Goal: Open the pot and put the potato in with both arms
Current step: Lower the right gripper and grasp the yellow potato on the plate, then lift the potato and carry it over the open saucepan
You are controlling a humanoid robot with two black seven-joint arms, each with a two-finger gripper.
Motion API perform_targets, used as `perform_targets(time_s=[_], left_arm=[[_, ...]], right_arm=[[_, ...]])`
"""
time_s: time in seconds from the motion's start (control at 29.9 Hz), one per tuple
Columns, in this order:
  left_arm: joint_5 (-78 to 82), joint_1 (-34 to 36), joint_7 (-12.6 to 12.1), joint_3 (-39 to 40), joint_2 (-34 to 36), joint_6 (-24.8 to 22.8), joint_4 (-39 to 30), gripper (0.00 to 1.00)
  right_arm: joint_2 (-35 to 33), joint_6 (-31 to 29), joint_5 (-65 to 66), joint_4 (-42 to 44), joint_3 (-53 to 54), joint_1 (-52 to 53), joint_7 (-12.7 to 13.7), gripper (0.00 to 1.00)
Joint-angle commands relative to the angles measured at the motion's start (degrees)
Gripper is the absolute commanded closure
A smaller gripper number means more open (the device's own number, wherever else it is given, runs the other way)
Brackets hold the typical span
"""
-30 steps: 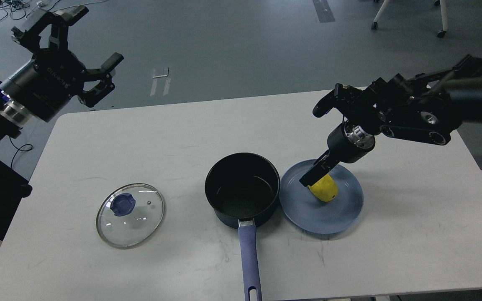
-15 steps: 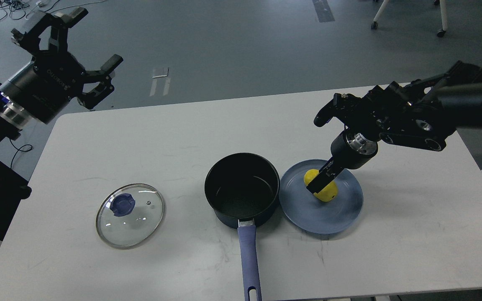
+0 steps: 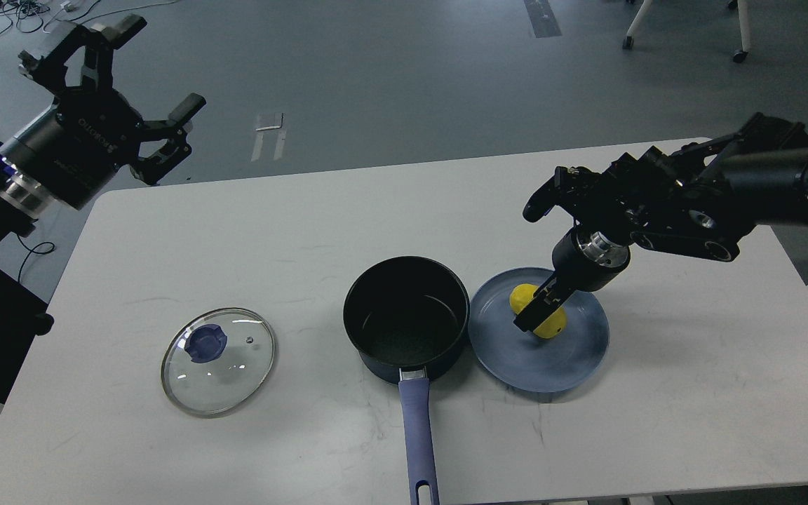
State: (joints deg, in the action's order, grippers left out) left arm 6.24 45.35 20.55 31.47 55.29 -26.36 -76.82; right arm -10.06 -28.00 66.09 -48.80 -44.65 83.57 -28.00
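Observation:
The pot (image 3: 406, 319) stands open at the table's middle, its blue-purple handle (image 3: 418, 438) pointing toward me, its black inside empty. The yellow potato (image 3: 550, 324) lies on the blue plate (image 3: 572, 358) just right of the pot. My right gripper (image 3: 536, 314) reaches down from the right onto the potato. One black finger (image 3: 532, 315) crosses its front and the other fingers are hidden behind it. My left gripper (image 3: 120, 77) is raised beyond the table's far left corner, fingers spread wide and empty.
The round glass lid (image 3: 218, 361) with its blue knob lies flat on the table (image 3: 236, 238) left of the pot. The plate touches the pot's right side. My right arm's forearm (image 3: 684, 210) hangs over the table's right part.
My right gripper has shifted right and come down over the potato, its finger now across the potato's front. The potato, pot and lid have not moved. The left arm is nearly still.

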Motion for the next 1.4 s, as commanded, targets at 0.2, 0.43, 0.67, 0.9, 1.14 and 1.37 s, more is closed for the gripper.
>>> perform_targets(time_s=[0.2, 0.43, 0.67, 0.9, 1.14, 1.37], left_arm=[[0.00, 0.00, 0.01, 0.08, -0.09, -0.01, 0.00, 0.02], [-0.09, 0.00, 0.01, 0.08, 0.00, -0.01, 0.00, 0.02], [-0.09, 0.00, -0.07, 0.08, 0.08, -0.01, 0.00, 0.02], [-0.09, 0.00, -0.07, 0.17, 0.08, -0.01, 0.00, 0.02], [-0.18, 0.00, -0.07, 0.17, 0.35, -0.01, 0.00, 0.02], [-0.18, 0.00, -0.07, 0.17, 0.43, -0.01, 0.00, 0.02]], right_arm=[[0.04, 0.00, 0.00, 0.11, -0.18, -0.43, 0.00, 0.16], [-0.57, 0.00, -0.08, -0.42, -0.18, -0.43, 0.00, 0.68], [-3.64, 0.00, -0.26, -2.35, 1.66, 2.82, 0.00, 0.69], [-6.11, 0.00, -0.35, -6.65, 6.49, 10.02, 0.00, 0.68], [-4.18, 0.00, -0.87, -7.19, 9.67, 14.25, 0.00, 0.68], [4.52, 0.00, -5.88, -5.43, 9.76, 13.99, 0.00, 0.68]])
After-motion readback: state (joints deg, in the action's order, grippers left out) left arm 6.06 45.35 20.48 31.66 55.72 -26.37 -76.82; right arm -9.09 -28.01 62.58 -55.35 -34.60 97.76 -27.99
